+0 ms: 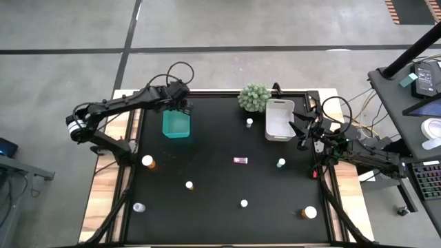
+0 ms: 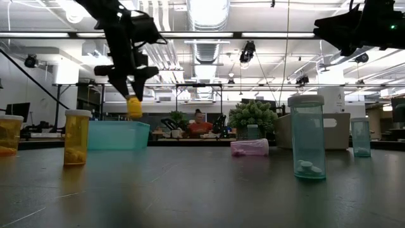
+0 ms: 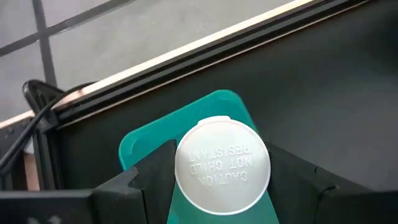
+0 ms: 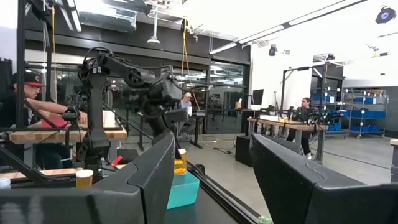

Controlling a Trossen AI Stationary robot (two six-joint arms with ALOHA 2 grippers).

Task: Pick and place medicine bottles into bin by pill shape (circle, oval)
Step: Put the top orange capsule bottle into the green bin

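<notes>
Left end effector [image 2: 134, 95] up over small teal plastic bin [image 1: 176, 125] at back left of black counter [image 1: 207, 207], clenched on amber bottle w/ round white cap [image 3: 222, 165]. Bottle hangs just above bin, not in yet. To do well: keep bottle over middle of bin, go low, then let go so no bounce out. Right end effector [image 1: 303, 131] waits by white bin [image 1: 279, 118], fingers spread, holding nothing
</notes>
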